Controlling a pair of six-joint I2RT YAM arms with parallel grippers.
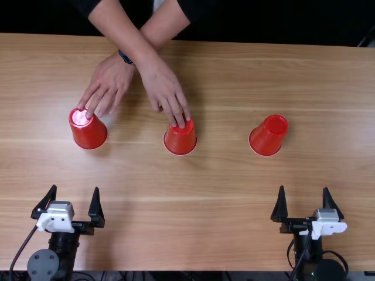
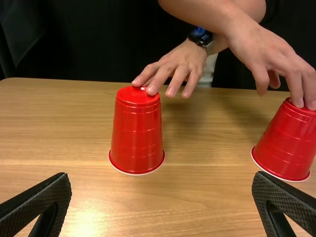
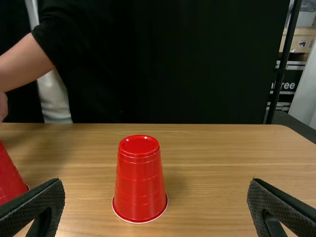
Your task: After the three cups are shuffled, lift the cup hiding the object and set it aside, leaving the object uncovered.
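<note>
Red plastic, three times over: in the top view three upturned cups stand in a row across the wooden table point(image 1: 205, 181), well apart from each other. A person's forearms cross above them. One hand point(image 1: 108, 82), with a dark wristwatch point(image 1: 125, 57) on its wrist, has its fingertips on the base of the left cup point(image 1: 88, 130). The other hand point(image 1: 165, 89) presses its fingertips on top of the middle cup point(image 1: 180, 139). The right cup point(image 1: 268, 136) stands alone, untouched. Which cup hides the object cannot be told. Near the table's near edge, the left gripper point(image 1: 73, 202) and the right gripper point(image 1: 303, 205) each hold their fingers spread wide, with nothing between them.

In the left wrist view, the left cup point(image 2: 137, 133) stands upright on its rim straight ahead, with the one hand point(image 2: 175, 66) resting its fingertips on the cup's base. Beside it, the middle cup point(image 2: 285, 144) stands flat under the other hand point(image 2: 276, 57).

In the right wrist view, the right cup point(image 3: 139, 180) stands upright between the gripper's parted fingers, farther along the table, and the edge of the middle cup point(image 3: 9, 177) shows to one side.
</note>
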